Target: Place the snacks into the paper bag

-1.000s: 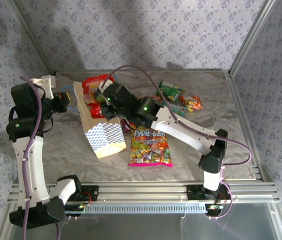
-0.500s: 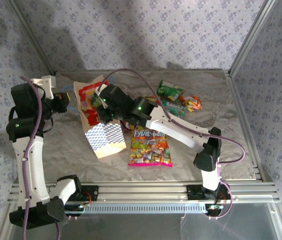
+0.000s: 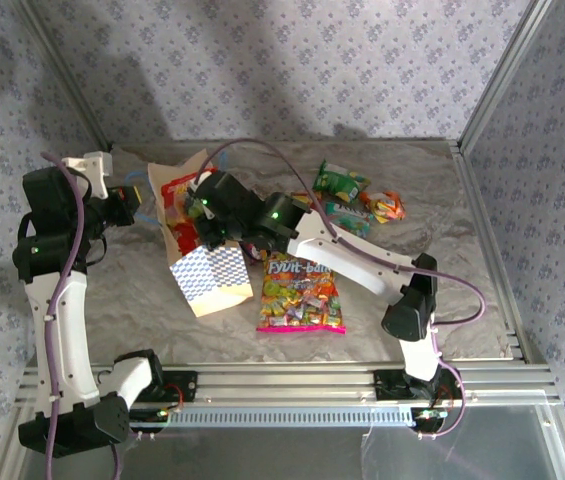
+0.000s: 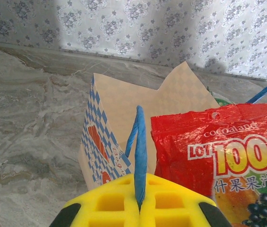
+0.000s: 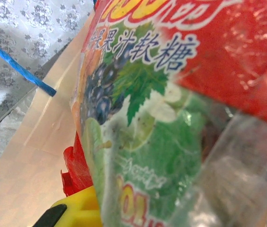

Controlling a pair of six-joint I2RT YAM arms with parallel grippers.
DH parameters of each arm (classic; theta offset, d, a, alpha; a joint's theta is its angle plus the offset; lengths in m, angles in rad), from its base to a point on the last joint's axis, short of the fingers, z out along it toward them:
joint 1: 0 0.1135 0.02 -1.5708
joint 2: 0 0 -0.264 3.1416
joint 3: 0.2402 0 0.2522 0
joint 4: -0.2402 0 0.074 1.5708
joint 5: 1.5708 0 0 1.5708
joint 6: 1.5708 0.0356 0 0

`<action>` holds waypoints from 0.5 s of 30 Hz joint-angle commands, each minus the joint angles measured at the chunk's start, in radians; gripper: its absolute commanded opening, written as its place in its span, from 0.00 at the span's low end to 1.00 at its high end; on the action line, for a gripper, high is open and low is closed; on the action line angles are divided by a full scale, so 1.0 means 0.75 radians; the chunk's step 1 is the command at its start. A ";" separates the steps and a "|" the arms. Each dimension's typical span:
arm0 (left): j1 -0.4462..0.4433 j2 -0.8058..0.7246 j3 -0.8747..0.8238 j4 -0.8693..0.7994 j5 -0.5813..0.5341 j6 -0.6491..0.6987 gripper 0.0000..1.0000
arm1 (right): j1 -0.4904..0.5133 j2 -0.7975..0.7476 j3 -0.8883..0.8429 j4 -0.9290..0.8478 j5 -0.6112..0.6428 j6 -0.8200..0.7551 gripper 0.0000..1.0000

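Pinching the blue handle [image 4: 139,142] of the bag [image 3: 209,273], the left gripper [image 4: 140,201] is clenched on it. The right gripper [image 3: 198,203] grasps a red packet [image 4: 194,137] at the bag's mouth. A pink packet [image 3: 300,293] lies just beside the bag.

Floral wallpaper walls [image 3: 292,60], marbled tabletop [image 3: 442,230]

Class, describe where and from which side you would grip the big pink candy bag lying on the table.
Probably pinch the sealed seam along its near edge, coming down from above: the pink candy bag lies flat on the table, and that edge faces open table.
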 commanded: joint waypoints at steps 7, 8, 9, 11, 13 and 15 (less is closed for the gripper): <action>0.007 0.041 0.042 -0.054 0.016 0.019 0.05 | 0.028 -0.020 0.134 -0.005 0.069 0.023 0.59; 0.008 0.039 0.040 -0.054 0.016 0.018 0.05 | 0.032 -0.026 0.138 -0.012 0.080 0.015 0.61; 0.007 0.039 0.040 -0.056 0.016 0.018 0.05 | 0.038 -0.033 0.141 -0.013 0.095 0.003 0.62; 0.009 0.032 0.040 -0.059 0.016 0.018 0.05 | 0.050 -0.055 0.141 -0.014 0.124 -0.020 0.62; 0.008 0.023 0.048 -0.071 0.012 0.014 0.05 | 0.056 -0.086 0.140 -0.017 0.159 -0.044 0.63; 0.008 0.008 0.067 -0.105 -0.001 -0.004 0.06 | 0.055 -0.124 0.132 -0.015 0.190 -0.073 0.63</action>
